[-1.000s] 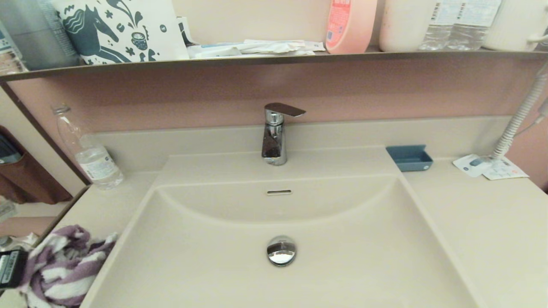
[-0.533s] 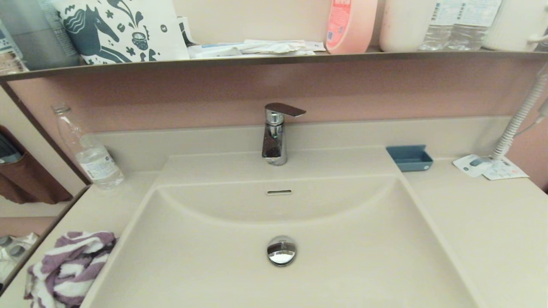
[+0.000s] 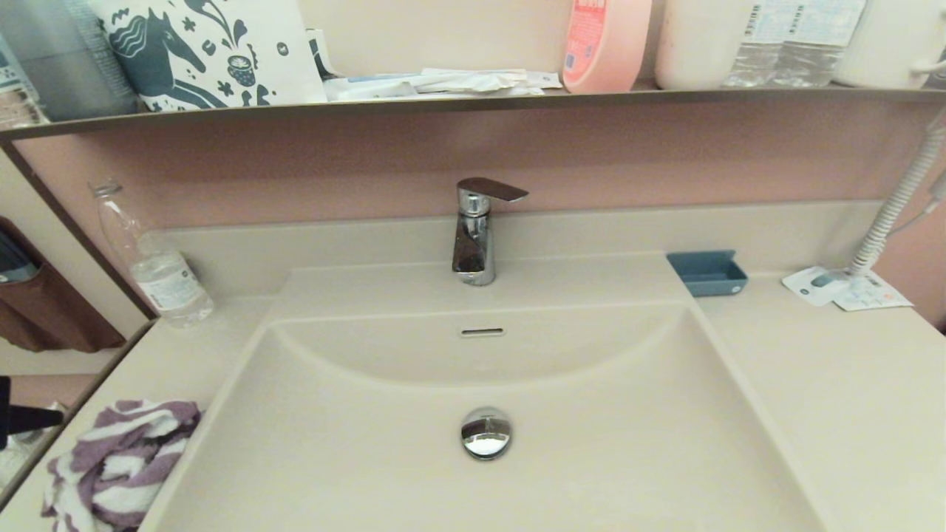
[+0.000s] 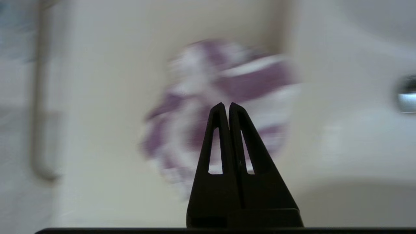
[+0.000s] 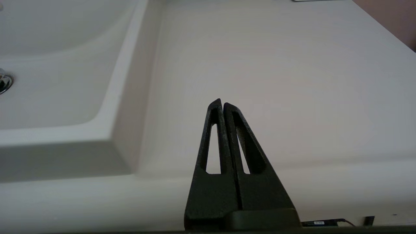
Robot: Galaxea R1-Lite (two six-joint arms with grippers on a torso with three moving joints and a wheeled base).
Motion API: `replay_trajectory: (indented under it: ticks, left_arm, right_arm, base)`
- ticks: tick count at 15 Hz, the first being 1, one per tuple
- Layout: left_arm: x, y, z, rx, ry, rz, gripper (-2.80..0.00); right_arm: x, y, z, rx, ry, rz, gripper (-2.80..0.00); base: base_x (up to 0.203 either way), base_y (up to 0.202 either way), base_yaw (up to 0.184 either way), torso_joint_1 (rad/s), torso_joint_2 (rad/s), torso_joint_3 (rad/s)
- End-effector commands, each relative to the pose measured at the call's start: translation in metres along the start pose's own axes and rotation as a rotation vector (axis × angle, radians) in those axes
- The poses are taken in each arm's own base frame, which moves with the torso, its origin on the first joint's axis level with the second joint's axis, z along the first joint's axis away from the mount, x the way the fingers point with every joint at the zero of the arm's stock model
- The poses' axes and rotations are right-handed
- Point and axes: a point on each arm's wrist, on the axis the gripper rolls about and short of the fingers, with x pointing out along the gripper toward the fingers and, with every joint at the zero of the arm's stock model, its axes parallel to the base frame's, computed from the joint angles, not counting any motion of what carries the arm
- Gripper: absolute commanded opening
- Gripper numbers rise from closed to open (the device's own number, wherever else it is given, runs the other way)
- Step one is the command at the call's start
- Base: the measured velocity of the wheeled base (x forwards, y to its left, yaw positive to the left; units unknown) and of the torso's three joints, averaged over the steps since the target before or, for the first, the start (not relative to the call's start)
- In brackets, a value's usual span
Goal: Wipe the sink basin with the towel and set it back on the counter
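Left pincer (image 4: 226, 104) pressed together, back above the unmoved towel (image 3: 118, 462) on the counter (image 3: 835, 384).

Head view: high, facing forward and down over the sink basin (image 3: 488, 414), faucet (image 3: 473, 236) dead ahead, counter (image 3: 835, 384) either side.

Left wrist view: well above the counter, looking past the closed left gripper (image 4: 226, 104); towel (image 4: 221, 97) beyond the jaw tips, drain plug (image 4: 405, 94) off to one side.

Right wrist view: low, near the counter's front edge, facing across the counter toward the back, past the closed right gripper (image 5: 221, 102); basin corner beside the jaws.

All three share basin and drain plug.
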Motion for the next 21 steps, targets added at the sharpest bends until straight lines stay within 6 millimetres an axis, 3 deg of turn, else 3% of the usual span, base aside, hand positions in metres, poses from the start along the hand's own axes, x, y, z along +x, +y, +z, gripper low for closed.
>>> replay_trajectory:
  ticks: [1, 4, 7, 11, 14, 19, 21]
  left_arm:
    - [-0.014, -0.022, 0.002, 0.013, -0.053, -0.093, -2.8]
    - [-0.009, -0.034, -0.01, 0.008, 0.079, -0.175, -2.8]
    - [0.024, -0.024, -0.021, -0.046, 0.212, -0.165, -2.8]
    - [0.058, -0.005, -0.022, -0.066, 0.135, -0.123, -2.8]
    - [0.056, 0.011, -0.022, -0.089, 0.111, -0.053, -2.8]
    - [0.055, 0.054, -0.048, -0.079, 0.163, 0.058, -2.8]
    - [0.046, 0.053, -0.05, -0.07, 0.135, 0.086, -2.8]
  right_arm:
    - [0.0, 0.0, 0.0, 0.0, 0.001, 0.0, -2.8]
    - [0.0, 0.0, 0.0, 0.0, 0.002, 0.0, -2.8]
    - [0.0, 0.0, 0.0, 0.0, 0.0, 0.0, -2.8]
    - [0.0, 0.0, 0.0, 0.0, 0.001, 0.0, -2.8]
    - [0.0, 0.0, 0.0, 0.0, 0.0, 0.0, -2.8]
    - [0.0, 0.0, 0.0, 0.0, 0.0, 0.0, -2.8]
    - [0.0, 0.0, 0.0, 0.0, 0.0, 0.0, -2.8]
  base:
    - [0.0, 0.0, 0.0, 0.0, 0.0, 0.0]
    - [0.0, 0.0, 0.0, 0.0, 0.0, 0.0]
    - [0.0, 0.0, 0.0, 0.0, 0.0, 0.0]
    - [0.0, 0.0, 0.0, 0.0, 0.0, 0.0]
    - [0.0, 0.0, 0.0, 0.0, 0.0, 0.0]
    - [0.0, 0.0, 0.0, 0.0, 0.0, 0.0]
    - [0.0, 0.0, 0.0, 0.0, 0.0, 0.0]
